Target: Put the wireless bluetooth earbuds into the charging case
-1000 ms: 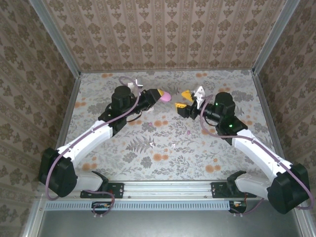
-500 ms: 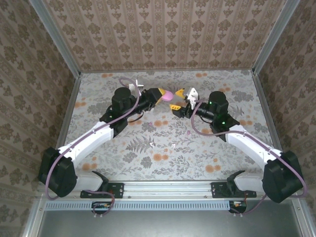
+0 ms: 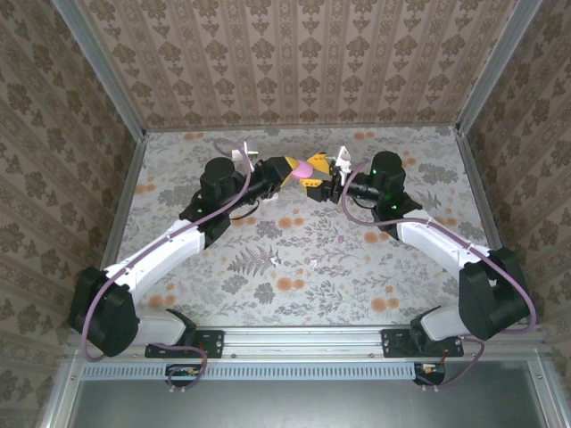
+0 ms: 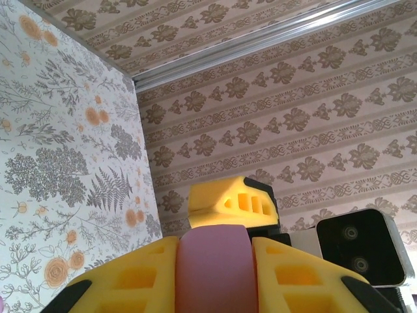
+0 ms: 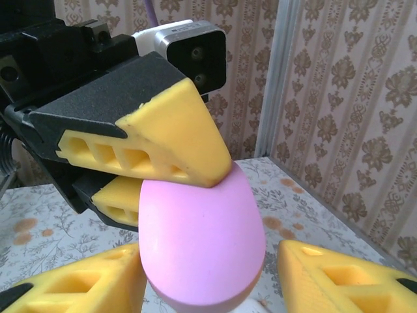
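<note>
Mid-air meeting above the floral worktop (image 3: 268,267): the left pincer (image 3: 295,169) is clamped on the pink charging case (image 5: 199,248) and presents its rounded end to the right pincer (image 3: 318,181). The right pincer's jaws stand apart on either side of the case, one finger close against it, the other clear. The case looks closed, so opening it appears to be the step in hand, and the next move likely calls for a careful pinch at the lid. A speck that seems to be the magenta earbud (image 3: 339,239) lies on the worktop, well apart from the case, toward the arm bases.
</note>
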You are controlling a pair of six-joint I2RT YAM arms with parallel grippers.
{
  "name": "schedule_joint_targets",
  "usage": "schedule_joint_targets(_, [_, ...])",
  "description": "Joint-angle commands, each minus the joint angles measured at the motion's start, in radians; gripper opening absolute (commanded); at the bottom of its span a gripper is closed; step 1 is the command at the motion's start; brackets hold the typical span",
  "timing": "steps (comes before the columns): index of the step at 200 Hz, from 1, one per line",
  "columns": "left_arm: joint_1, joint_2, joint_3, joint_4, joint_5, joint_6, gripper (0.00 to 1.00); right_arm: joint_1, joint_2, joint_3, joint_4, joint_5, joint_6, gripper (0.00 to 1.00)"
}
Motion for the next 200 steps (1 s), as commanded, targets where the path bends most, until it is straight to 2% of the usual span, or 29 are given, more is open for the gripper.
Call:
schedule_joint_targets(1, [-0.01,-0.024,-0.005,0.03,0.029,-0.004,0.19,-0.006,0.013,0.04,0.026,-0.069,0.006,0.56])
schedule_joint_targets(38, [-0.009,-0.023,-0.006,0.027,0.026,-0.004,0.2,-0.007,0.012,0.047,0.028,-0.095,0.011,0.56])
schedule_joint_targets(93, [-0.007,-0.02,-0.002,0.027,0.022,0.0,0.2,-0.013,0.002,0.049,-0.021,-0.102,-0.01,0.42])
schedule_joint_targets(130, [-0.004,-0.023,-0.005,0.022,0.018,0.007,0.24,-0.016,-0.007,0.047,-0.039,-0.113,-0.012,0.37])
schedule_joint_targets(148, [-0.002,-0.026,-0.004,0.014,0.017,0.015,0.32,-0.017,-0.012,0.053,-0.062,-0.112,-0.008,0.37])
schedule_joint_targets(167, [0.001,-0.034,0.001,-0.006,0.014,0.05,0.52,-0.021,-0.017,0.081,-0.128,-0.101,0.026,0.38])
schedule_joint_targets(200, [0.01,-0.087,0.019,-0.097,-0.019,0.268,0.67,-0.054,-0.018,0.142,-0.233,-0.137,0.184,0.37])
